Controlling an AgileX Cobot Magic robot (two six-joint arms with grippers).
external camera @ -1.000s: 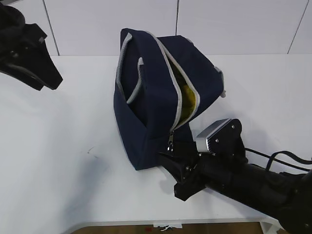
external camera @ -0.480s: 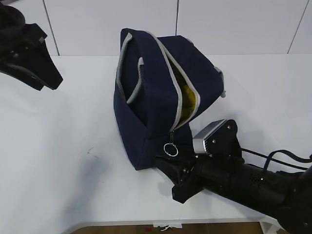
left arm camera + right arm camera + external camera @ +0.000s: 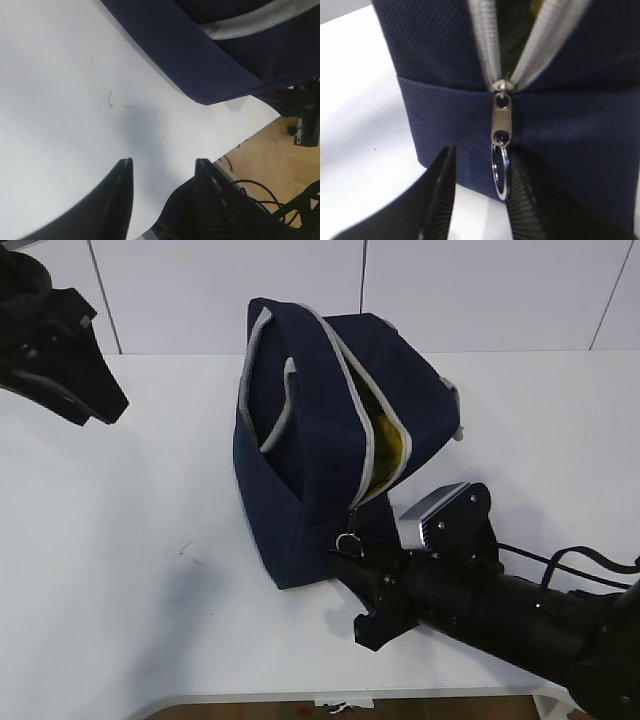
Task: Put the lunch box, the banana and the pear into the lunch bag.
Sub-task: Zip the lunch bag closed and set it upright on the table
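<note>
The right hand [image 3: 477, 200] is at the near end of the lunch bag [image 3: 320, 440], fingers partly apart on either side of the zipper's ring pull [image 3: 500, 170]; only the wrist view shows this, and whether they pinch it I cannot tell. The left hand [image 3: 162, 192] hovers spread and empty over the table [image 3: 150, 540]. The bag's long axis runs from the table's near edge away, zipper gaping, something yellow [image 3: 388, 445] inside.

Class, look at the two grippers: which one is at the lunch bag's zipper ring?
The right gripper: the zipper ring hangs between its fingers. The left gripper hovers over bare table, away from the lunch bag.
</note>
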